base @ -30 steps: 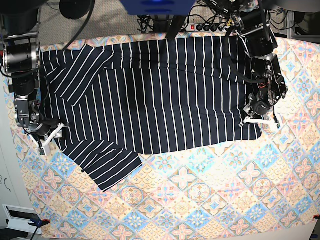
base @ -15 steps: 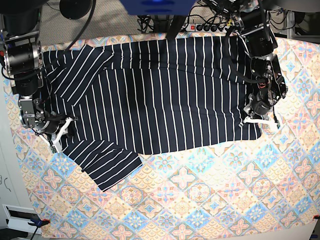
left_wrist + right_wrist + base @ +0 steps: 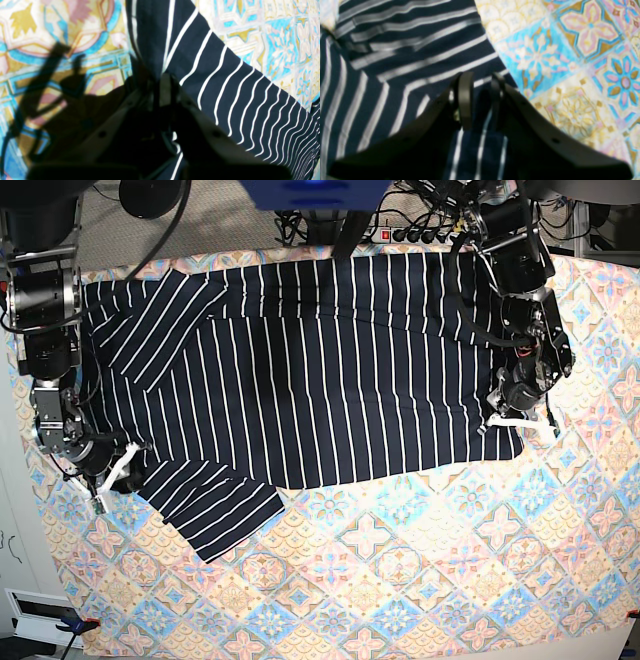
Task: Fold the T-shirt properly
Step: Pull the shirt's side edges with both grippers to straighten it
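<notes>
Patterned tablecloth [image 3: 420, 580] | left fingers [image 3: 162, 100]: closed on T-shirt [image 3: 320, 390] | right fingers [image 3: 482, 100]: parted

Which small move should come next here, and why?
Probably close the right pincer on the T-shirt: its fingertips stand apart over striped cloth near the shirt's edge, while the left pincer is already shut on a gathered fold, so a second grip would likely let both corners be lifted together.

The T-shirt [image 3: 340, 380] looks like soft, matt cloth, wrinkled in places.
</notes>
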Tool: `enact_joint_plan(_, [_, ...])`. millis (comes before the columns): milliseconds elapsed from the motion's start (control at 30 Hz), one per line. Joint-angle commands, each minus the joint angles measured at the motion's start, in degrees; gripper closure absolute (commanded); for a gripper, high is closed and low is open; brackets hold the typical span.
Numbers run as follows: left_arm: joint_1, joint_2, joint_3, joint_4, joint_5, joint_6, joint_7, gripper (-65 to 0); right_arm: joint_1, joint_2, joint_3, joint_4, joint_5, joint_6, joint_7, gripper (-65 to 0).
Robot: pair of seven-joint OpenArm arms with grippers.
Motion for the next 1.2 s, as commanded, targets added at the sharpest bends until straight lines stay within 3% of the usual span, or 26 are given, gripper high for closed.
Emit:
enact_joint_plan(0, [-0.8,-0.6,0.1,1.0,0.1,0.1,-0.4,0.0,2.1,1.0,0.4,-1.0,-1.5,0.0,1.6,-13.1])
enact_joint_plan(133, [-0.9,-0.6,0.1,1.0,0.1,0.1,-0.4,0.0,4.4,-2.2,0.4,-6.0,-9.1,0.0,4.8,-15.6])
enact_joint_plan(367, [0.8,-1.0,0.1,1.0,-5.8,0.1,-0.5,0.0,6.4,-2.1,0.4,-9.3,-12.5,0.0,7.0,-40.0])
enact_joint_plan(467, [1.7,-1.5,0.1,1.0,-6.2,0.1,-0.6,0.0,6.4,-1.9,0.2,-9.4,-12.6,0.0,7.0,-45.4])
enact_joint_plan(567, [2.1,-1.9,0.1,1.0,-6.2,0.1,-0.7,0.0,6.4,-0.5,0.3,-9.4,-12.6,0.0,7.2,-45.6])
enact_joint_plan(800, [2.7,-1.9,0.0,1.0,-6.3,0.1,-0.8,0.0,6.4,-0.5,0.0,-12.5,-12.6,0.0,9.3,-45.6])
enact_joint_plan(1167, [2.7,-1.9,0.0,1.0,-6.3,0.1,-0.8,0.0,5.9,-2.4,-0.3,-16.1,-12.7,0.4,11.2,-45.6])
